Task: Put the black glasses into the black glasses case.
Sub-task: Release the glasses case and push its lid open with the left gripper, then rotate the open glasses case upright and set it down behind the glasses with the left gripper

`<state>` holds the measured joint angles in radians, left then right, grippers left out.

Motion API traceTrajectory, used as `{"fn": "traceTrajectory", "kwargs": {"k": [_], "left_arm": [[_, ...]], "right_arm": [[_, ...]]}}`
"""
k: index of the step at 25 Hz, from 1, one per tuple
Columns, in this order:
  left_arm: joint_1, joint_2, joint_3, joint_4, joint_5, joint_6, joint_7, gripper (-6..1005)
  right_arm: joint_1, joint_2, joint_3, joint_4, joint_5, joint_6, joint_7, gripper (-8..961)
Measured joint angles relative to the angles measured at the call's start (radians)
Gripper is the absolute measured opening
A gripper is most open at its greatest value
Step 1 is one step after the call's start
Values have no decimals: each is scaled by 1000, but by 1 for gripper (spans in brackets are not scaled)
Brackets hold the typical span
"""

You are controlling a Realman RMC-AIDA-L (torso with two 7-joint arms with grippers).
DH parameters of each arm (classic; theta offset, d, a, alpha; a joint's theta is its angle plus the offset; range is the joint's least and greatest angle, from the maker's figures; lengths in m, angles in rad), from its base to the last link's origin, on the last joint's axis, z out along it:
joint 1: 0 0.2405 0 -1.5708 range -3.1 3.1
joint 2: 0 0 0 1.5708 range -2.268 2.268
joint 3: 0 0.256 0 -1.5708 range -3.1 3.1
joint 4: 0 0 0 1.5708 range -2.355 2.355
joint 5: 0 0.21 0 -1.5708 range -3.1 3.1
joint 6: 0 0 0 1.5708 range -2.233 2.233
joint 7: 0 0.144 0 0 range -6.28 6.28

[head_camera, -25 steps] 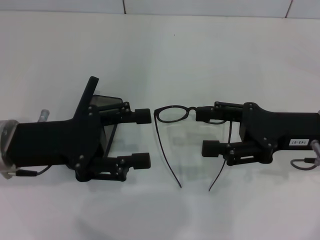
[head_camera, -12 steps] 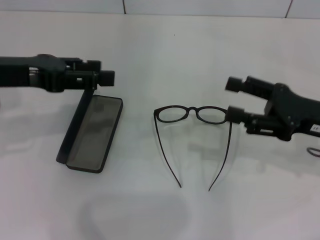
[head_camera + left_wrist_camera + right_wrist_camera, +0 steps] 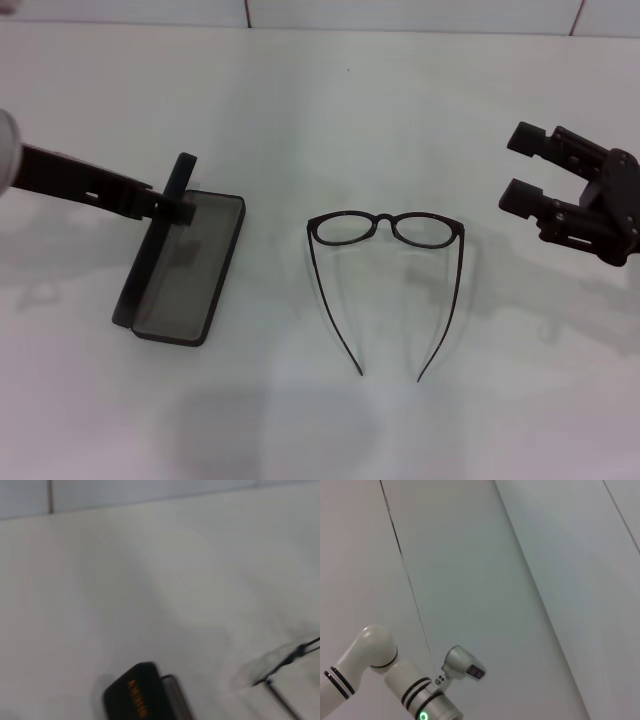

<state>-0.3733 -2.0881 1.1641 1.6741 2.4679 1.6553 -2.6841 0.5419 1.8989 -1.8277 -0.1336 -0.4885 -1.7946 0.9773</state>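
Observation:
The black glasses [image 3: 385,228] lie unfolded in the middle of the white table, lenses toward the far side and temple arms toward me. The black glasses case [image 3: 185,268] lies open to their left, its lid standing upright along its left side. My left gripper [image 3: 178,207] reaches in from the left, its tip at the lid's far end. My right gripper [image 3: 515,165] is open and empty, to the right of the glasses and apart from them. The left wrist view shows the case's end with orange lettering [image 3: 139,699] and part of the glasses [image 3: 287,661].
The white table [image 3: 350,110] runs back to a tiled wall. The right wrist view shows only a pale wall and a white arm segment [image 3: 395,680] with a green light.
Both arms have drawn away from the middle, the left to the left and the right to the right and up. The glasses and the case have not moved.

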Motion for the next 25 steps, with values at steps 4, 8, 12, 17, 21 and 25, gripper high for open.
{"fn": "traceTrajectory", "kwargs": {"k": [4, 8, 12, 17, 21, 25], "left_arm": [[-11, -1, 92, 3, 85, -47, -64, 725], [-27, -1, 120, -11, 116, -62, -83, 726], [-52, -1, 125, -57, 132, -63, -86, 726], [-81, -1, 127, -119, 176, -68, -89, 727], [-99, -1, 143, -167, 240, -79, -111, 656], [-101, -1, 202, -177, 316, -103, -152, 584]], "right_arm": [[-3, 0, 1, 0, -1, 4, -1, 841], [-5, -1, 2, 0, 0, 5, -10, 838], [-6, -1, 2, 0, 6, 5, -19, 835], [-7, 0, 10, 4, 6, 5, -24, 831], [-7, 0, 15, 2, 7, 5, -26, 828], [-7, 1, 15, 5, 7, 5, -26, 825]]}}
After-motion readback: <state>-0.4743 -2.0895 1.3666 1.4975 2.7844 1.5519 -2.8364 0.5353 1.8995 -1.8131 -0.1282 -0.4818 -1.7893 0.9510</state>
